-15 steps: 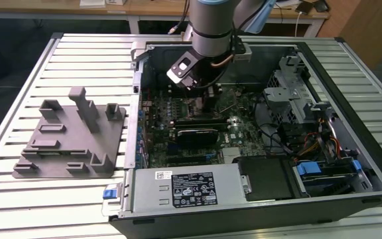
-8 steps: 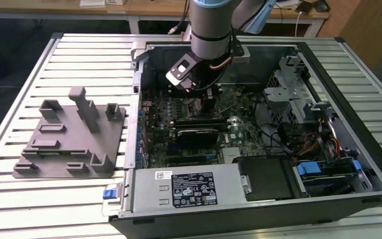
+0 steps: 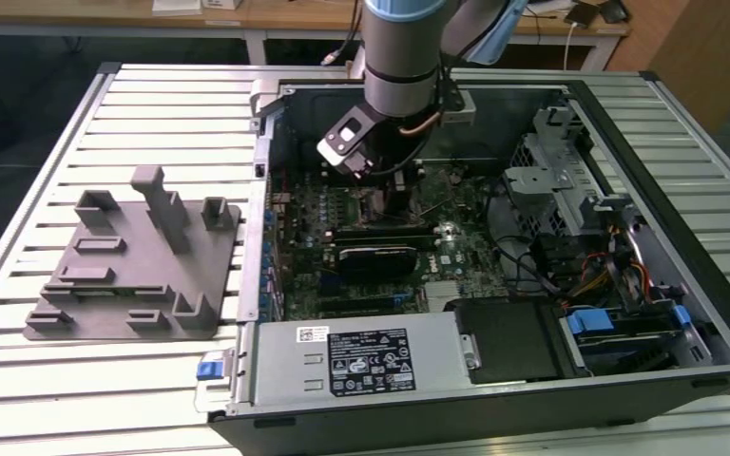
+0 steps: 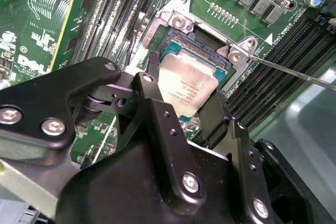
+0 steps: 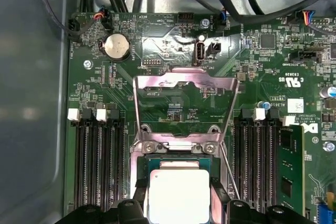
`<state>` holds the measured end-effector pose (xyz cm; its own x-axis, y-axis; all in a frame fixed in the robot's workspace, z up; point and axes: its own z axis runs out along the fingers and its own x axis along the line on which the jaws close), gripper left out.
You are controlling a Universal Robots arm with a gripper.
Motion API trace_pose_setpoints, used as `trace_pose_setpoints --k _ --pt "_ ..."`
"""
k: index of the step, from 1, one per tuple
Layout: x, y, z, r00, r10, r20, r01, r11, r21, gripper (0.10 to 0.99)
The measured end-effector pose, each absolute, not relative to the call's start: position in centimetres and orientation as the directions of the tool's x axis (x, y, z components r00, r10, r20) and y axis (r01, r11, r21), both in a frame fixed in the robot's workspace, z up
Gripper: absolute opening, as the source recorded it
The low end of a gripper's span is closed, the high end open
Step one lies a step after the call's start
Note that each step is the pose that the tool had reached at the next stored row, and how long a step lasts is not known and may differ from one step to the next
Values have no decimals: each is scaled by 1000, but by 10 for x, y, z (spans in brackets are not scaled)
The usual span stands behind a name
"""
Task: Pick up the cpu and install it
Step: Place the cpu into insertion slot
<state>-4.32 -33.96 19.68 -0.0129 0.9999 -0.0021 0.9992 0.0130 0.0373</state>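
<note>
The cpu (image 4: pixel 185 80) is being gripped by two opposite edges, the end effector (image 5: pixel 179 203) open wide around it, flat at the open socket (image 4: pixel 178 22). It is being judged light, stiff and fragile, its metal top slick, so those thin edges are looking like the only safe hold. The arm (image 3: pixel 401 57) is being pointed straight down over the socket, inside the computer case (image 3: pixel 669 313).
</note>
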Motion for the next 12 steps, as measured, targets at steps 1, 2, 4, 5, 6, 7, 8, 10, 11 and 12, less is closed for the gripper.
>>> trace_pose_setpoints --k 1,2,4,5,6,7,8,10,11,12 --pt "-43 -340 196 -12 1000 -2 999 12 37 541" --pt "-43 -340 196 -11 1000 -2 999 11 37 541" --pt "-44 -340 195 -8 1000 -2 999 8 37 541" --pt "-44 -340 195 -5 1000 -2 999 5 37 541" --pt "-44 -340 195 -3 1000 -2 999 3 37 541" --pt "-44 -339 194 0 1000 -2 999 0 37 541" --pt "-44 -339 194 2 1000 -2 999 -2 37 541" --pt "-44 -339 193 7 1000 -2 999 -7 37 541" --pt "-44 -339 193 9 1000 -2 999 -9 37 541" --pt "-44 -339 193 11 1000 -2 999 -11 37 541"
